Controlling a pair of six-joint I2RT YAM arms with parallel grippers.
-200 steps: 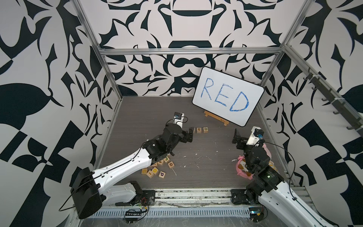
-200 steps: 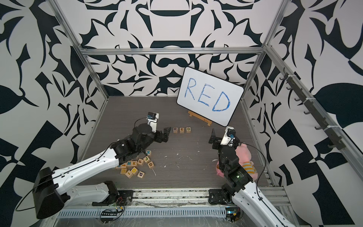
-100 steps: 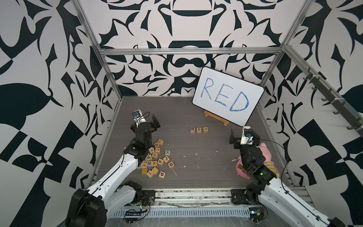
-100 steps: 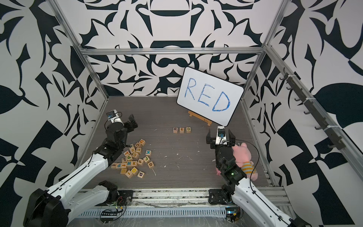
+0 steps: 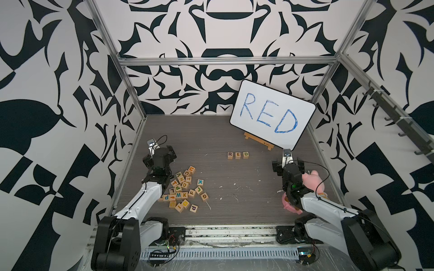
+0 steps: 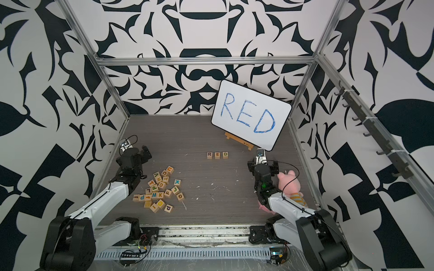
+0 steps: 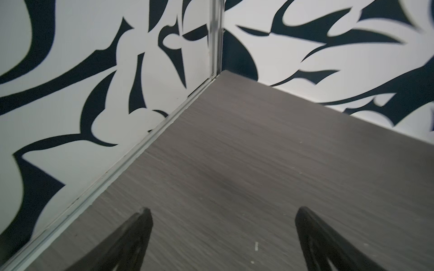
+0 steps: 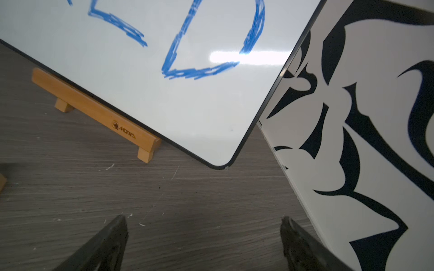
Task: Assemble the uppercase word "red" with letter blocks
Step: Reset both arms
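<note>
The uppercase word "red" stands as a row of three letter blocks in both top views: R (image 5: 230, 154), E (image 5: 238, 154) and D (image 5: 245, 154), side by side at mid-table, with no gripper near them. My left gripper (image 5: 160, 156) is far to their left by the left wall, open and empty. Its wrist view shows only bare table between the spread fingers (image 7: 146, 212). My right gripper (image 5: 288, 164) hovers to the right of the row, open and empty, facing the whiteboard's lower corner (image 8: 220, 164).
A loose pile of letter blocks (image 5: 184, 190) lies front left beside the left arm. The whiteboard (image 5: 272, 115) with blue "RED" leans on a wooden easel (image 5: 258, 142) at the back right. A pink plush pig (image 5: 310, 180) sits beside the right arm.
My left arm has drawn back from beside the block row to the left wall, uncovering the pile. My right gripper shifted slightly towards the back. The three blocks stayed put.
</note>
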